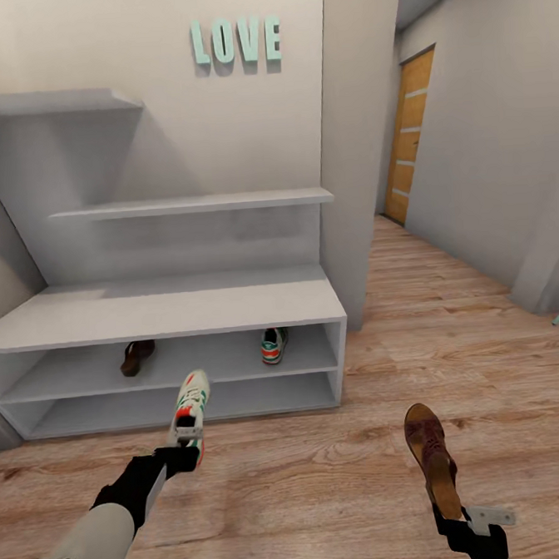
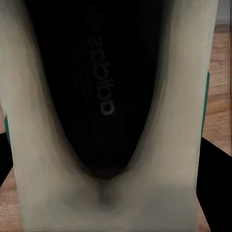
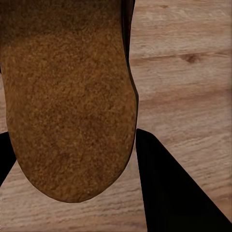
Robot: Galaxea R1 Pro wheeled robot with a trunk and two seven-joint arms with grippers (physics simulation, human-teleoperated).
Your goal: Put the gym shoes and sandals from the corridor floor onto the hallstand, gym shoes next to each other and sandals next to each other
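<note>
White lace-up sneaker [image 1: 189, 409] clamped in left gripper [image 1: 185, 453]; brown leather sandal [image 1: 431, 456] clamped in right gripper [image 1: 454, 513].
Both look light, heel-held; the sneaker's soft collar likely flexes, the sandal seems stiffer.

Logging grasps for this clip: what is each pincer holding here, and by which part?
The left pincer holds a gym shoe by its heel end. The right pincer holds a sandal by its heel end, toe pointing away.

A home corridor: white hallstand [image 1: 165, 312], "LOVE" lettering [image 1: 236, 41], wooden door [image 1: 410, 137].
</note>
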